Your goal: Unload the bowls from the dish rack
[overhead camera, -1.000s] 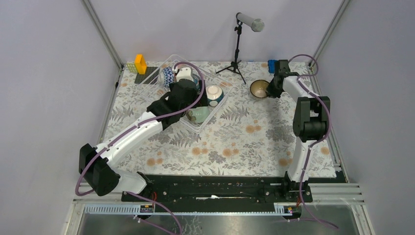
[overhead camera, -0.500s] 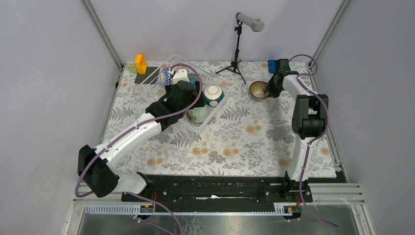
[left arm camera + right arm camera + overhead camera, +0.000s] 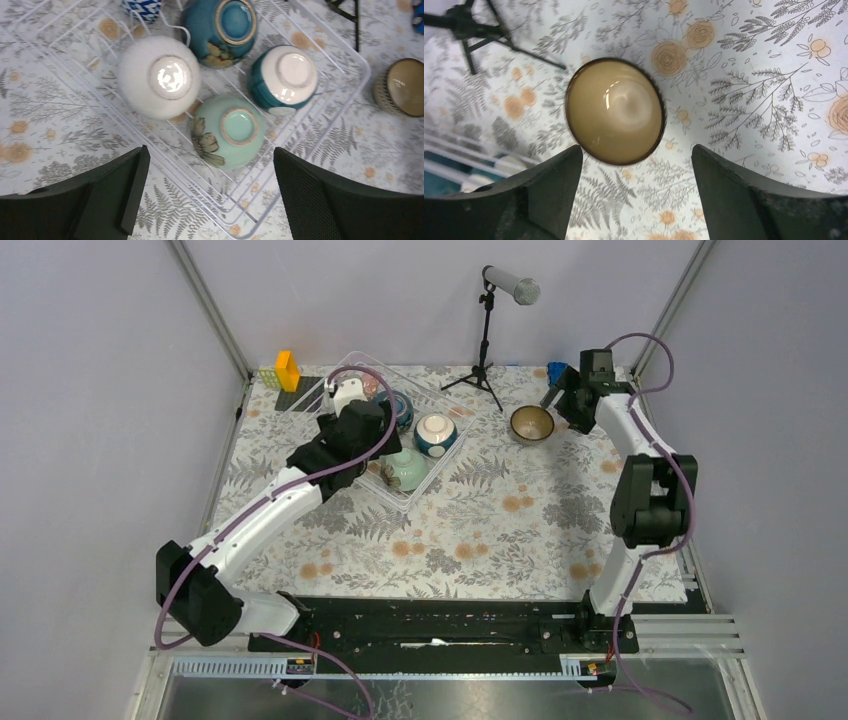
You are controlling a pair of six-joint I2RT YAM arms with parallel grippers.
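Note:
The clear dish rack (image 3: 408, 502) (image 3: 240, 200) holds several upside-down bowls: white (image 3: 160, 76), dark teal (image 3: 226, 30), teal with a white base (image 3: 285, 77) (image 3: 437, 432), pale green (image 3: 230, 131) (image 3: 405, 470), and a blue zigzag one (image 3: 141, 7) at the frame edge. My left gripper (image 3: 210, 150) (image 3: 350, 425) hangs open above the pale green bowl, holding nothing. A brown bowl (image 3: 615, 111) (image 3: 532, 424) stands upright on the cloth right of the rack. My right gripper (image 3: 636, 150) (image 3: 565, 400) is open just off its rim, not touching it.
A microphone tripod (image 3: 485, 360) (image 3: 474, 30) stands behind the rack and the brown bowl. At the back left are yellow and orange blocks (image 3: 285, 370) and a black mat (image 3: 298, 398). A blue block (image 3: 555, 370) sits at the back right, by the right gripper.
The right gripper opened, let go of the brown bowl and rose. The left gripper shifted left, uncovering the dark teal bowl.

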